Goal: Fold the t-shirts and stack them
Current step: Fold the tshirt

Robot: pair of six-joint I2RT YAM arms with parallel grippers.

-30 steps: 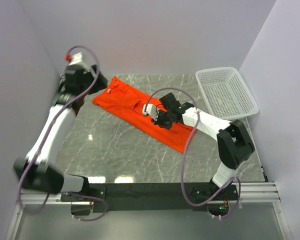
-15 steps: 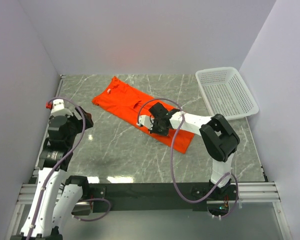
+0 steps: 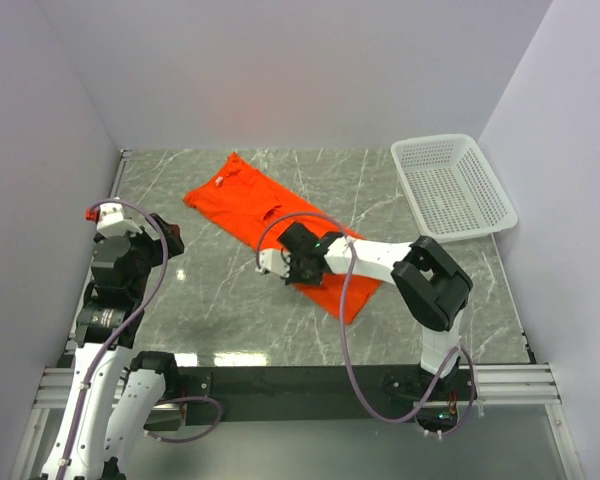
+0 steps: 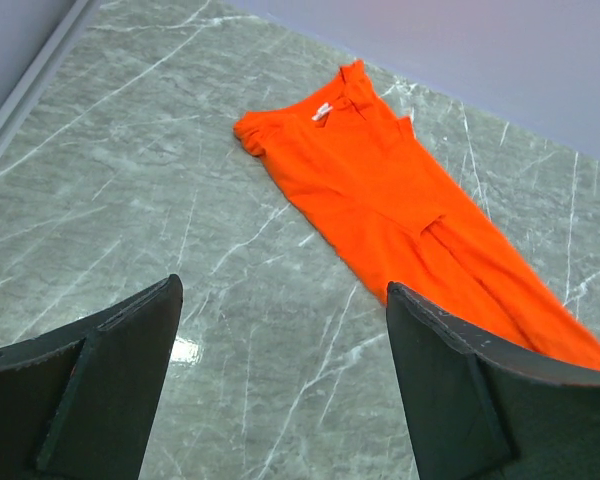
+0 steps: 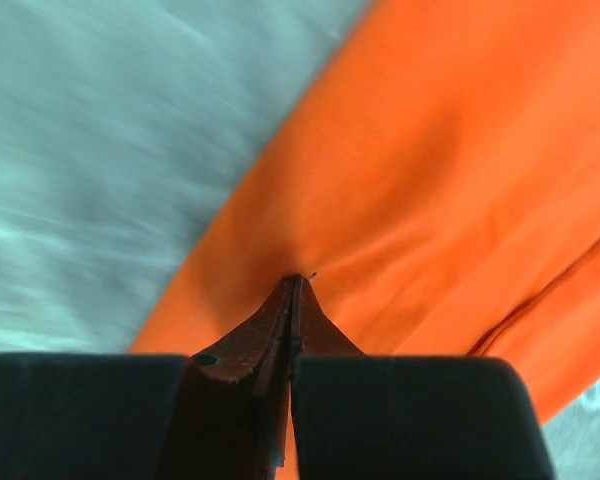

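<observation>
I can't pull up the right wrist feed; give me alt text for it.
The jaws are shut, pinching a small peak of the orange-red t-shirt near its edge. Blurred grey marble table fills the upper left.

open table [image 3: 220, 300] front-left, basket [image 3: 452, 190] far right

Two robot arms, the left arm [image 3: 120, 265] and right arm [image 3: 375, 255], have white shells, black joints, looping grey-purple cables [image 3: 344, 340], a red cap [image 3: 92, 212] on the left, and black wedge-shaped fingers [image 4: 90, 400].
</observation>
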